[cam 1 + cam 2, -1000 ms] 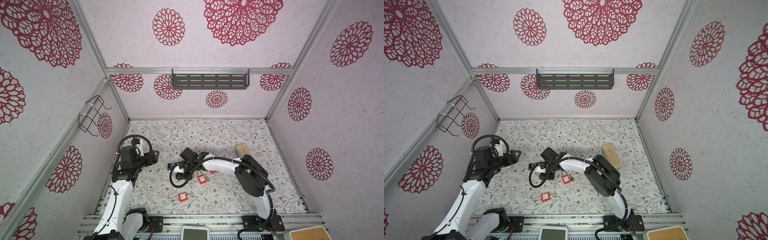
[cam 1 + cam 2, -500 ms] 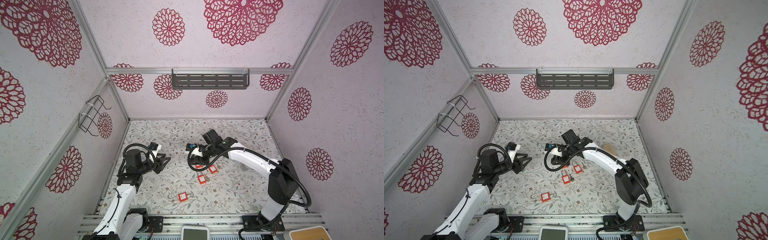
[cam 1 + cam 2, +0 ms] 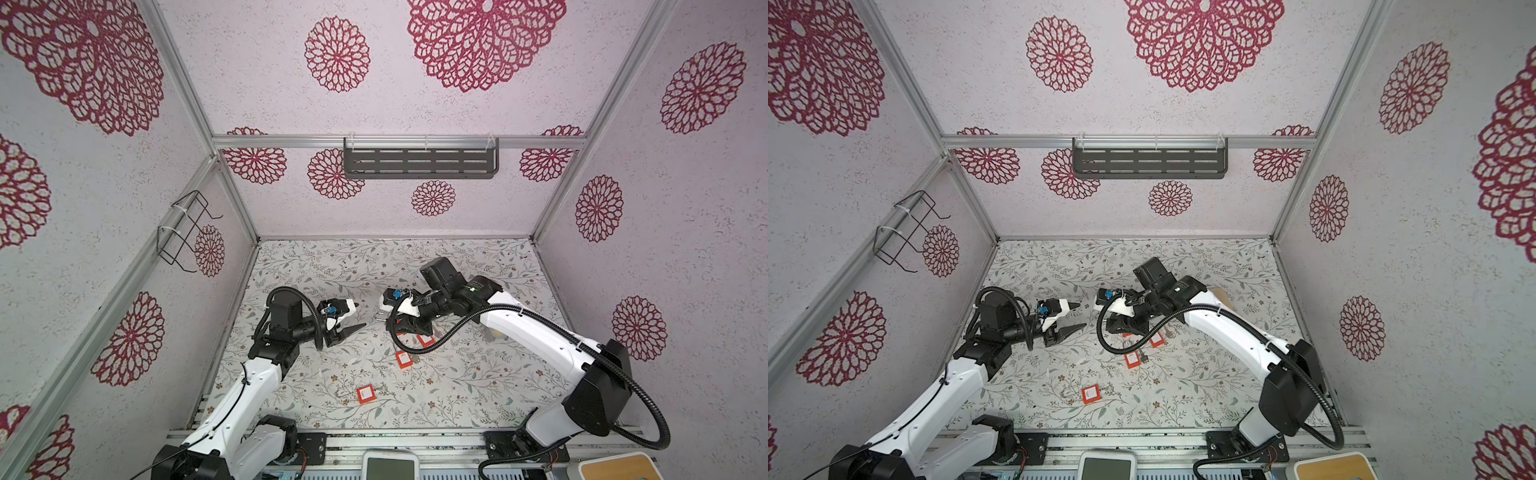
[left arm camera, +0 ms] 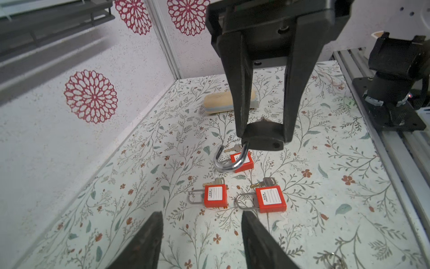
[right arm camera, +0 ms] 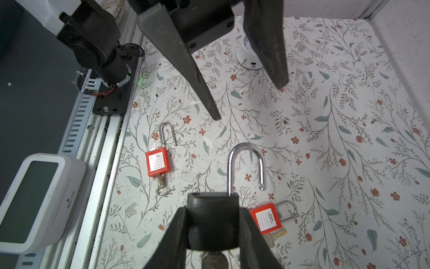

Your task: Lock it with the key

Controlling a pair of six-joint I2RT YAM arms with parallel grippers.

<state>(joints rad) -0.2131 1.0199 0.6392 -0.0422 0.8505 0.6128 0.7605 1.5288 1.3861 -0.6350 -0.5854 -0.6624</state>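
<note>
My right gripper (image 5: pixel 213 209) is shut on a black padlock (image 5: pixel 213 223), held above the table. Its silver shackle (image 5: pixel 246 163) stands open and points away from the wrist. A key (image 5: pixel 214 259) sticks out of the body's underside. In both top views the right gripper (image 3: pixel 388 318) (image 3: pixel 1113 320) faces my left gripper (image 3: pixel 357 316) (image 3: pixel 1077 316) across a small gap. The left gripper (image 4: pixel 202 215) is open with nothing between its fingers. From the left wrist, the black padlock (image 4: pixel 263 137) sits between the right fingers, its shackle (image 4: pixel 229 160) hanging toward me.
Four red padlocks with keys lie on the floral table (image 3: pixel 457 386): one near the front (image 3: pixel 365 394), three under the right gripper (image 3: pixel 404 359) (image 3: pixel 426 340). A wooden block (image 4: pixel 229 102) lies behind them. A white timer (image 5: pixel 35 200) sits at the front rail.
The right gripper has carried the black padlock up and toward the middle. The left arm has risen a little and turned its gripper to face the padlock, its jaws narrowing and then widening.
</note>
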